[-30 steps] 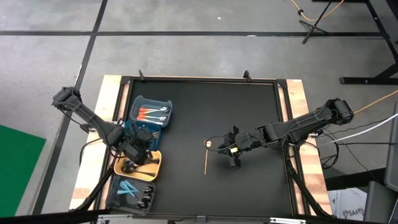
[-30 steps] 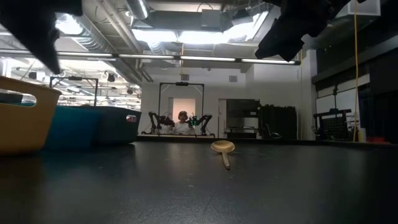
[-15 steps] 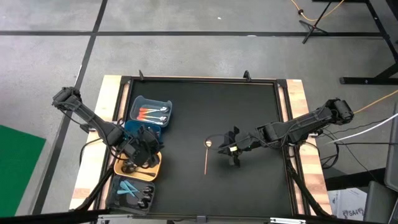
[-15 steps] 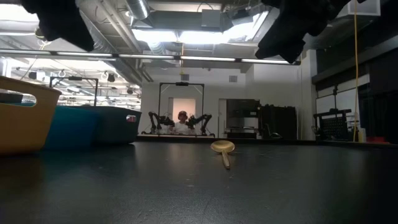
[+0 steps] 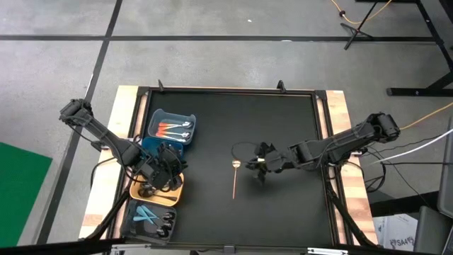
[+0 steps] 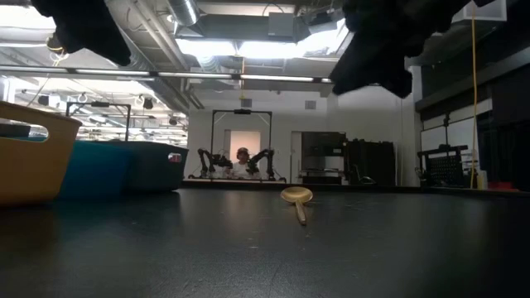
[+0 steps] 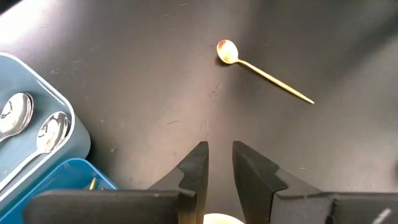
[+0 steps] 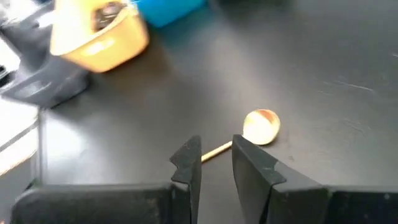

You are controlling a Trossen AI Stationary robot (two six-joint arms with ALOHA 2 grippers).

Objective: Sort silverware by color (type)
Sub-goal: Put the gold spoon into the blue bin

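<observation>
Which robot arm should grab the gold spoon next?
Probably the right. Its end effector hovers next to the gold spoon, fingers slightly apart. The left end effector is over the yellow bin, farther away.

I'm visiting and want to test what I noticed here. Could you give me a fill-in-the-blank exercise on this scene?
1. The gold spoon lies alone on the black ____.
2. The right end effector hovers beside the spoon's ____.
3. The left end effector hangs over the ____ bin.

Missing words: table; bowl; yellow
</observation>
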